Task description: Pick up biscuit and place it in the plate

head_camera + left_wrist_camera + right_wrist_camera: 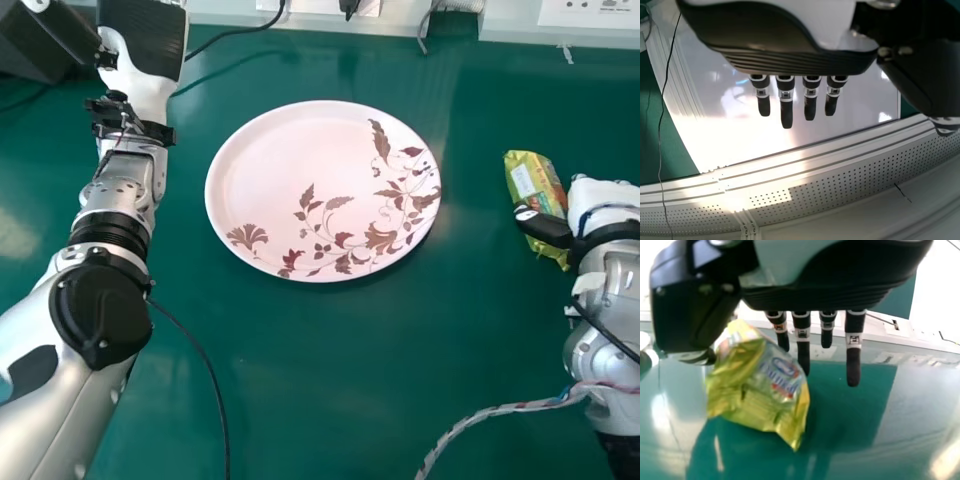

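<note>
Biscuit packet (532,182) on the right of the table (330,370), well apart from the plate (300,165). Right hand (603,198) has it pinched, thumb laid across the near face, fingers only slightly bent on the other side. Whether it is fully off the surface, I can't tell. Left hand (785,107) at the far left, fingers loose and nothing in them.

Risks from here. The grip looks to be off toward one part of the wrapper, so the packet could pivot and slip out on the way left. Slick film would make that likelier; squeezing harder might crush what is inside. Carried too low, its hanging corner could catch the plate's raised rim and shove the plate or knock the packet loose. Letting go early would drop it on the right rim, half on, half off. The braided cable (499,410) by the right forearm might drag across the near side if the arm swings wide.

Packet: small, yellow-green, glossy, with a pale panel and touches of red and blue print. Wrapper creased and puffed, ends crimped, one corner drawn to a point. Sits tilted in the grasp. Seems light and soft-skinned.
</note>
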`<action>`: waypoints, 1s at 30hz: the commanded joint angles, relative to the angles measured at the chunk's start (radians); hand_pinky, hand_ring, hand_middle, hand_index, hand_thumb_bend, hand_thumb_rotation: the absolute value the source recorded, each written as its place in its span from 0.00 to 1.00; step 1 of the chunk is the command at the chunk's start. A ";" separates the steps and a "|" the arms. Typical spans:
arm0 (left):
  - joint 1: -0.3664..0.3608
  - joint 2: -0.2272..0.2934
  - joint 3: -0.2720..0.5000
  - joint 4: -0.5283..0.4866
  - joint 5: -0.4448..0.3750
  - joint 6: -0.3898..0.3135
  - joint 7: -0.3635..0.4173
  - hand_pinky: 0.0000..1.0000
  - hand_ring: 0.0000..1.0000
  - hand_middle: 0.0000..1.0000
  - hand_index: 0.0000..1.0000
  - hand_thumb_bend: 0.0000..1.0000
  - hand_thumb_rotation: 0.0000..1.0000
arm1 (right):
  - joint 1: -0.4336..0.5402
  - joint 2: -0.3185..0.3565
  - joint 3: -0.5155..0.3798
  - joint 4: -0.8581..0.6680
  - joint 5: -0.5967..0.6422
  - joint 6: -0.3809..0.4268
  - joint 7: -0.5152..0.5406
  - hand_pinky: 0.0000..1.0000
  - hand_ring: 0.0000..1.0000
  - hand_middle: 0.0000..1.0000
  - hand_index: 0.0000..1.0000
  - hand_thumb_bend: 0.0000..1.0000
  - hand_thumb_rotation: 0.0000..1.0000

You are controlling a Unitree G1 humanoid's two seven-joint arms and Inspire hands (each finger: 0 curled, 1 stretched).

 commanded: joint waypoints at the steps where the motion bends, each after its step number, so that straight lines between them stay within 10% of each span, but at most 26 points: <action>1: -0.008 0.001 -0.007 -0.016 0.005 -0.006 -0.026 0.99 0.90 0.98 1.00 1.00 0.66 | 0.012 -0.009 -0.011 -0.002 -0.005 -0.013 0.008 0.53 0.61 0.82 1.00 0.67 0.55; 30: -0.009 0.005 -0.009 -0.014 0.009 -0.007 -0.019 1.00 0.91 0.99 1.00 1.00 0.65 | -0.001 0.004 -0.004 0.043 0.068 -0.051 -0.007 0.51 0.60 0.82 0.99 0.63 0.54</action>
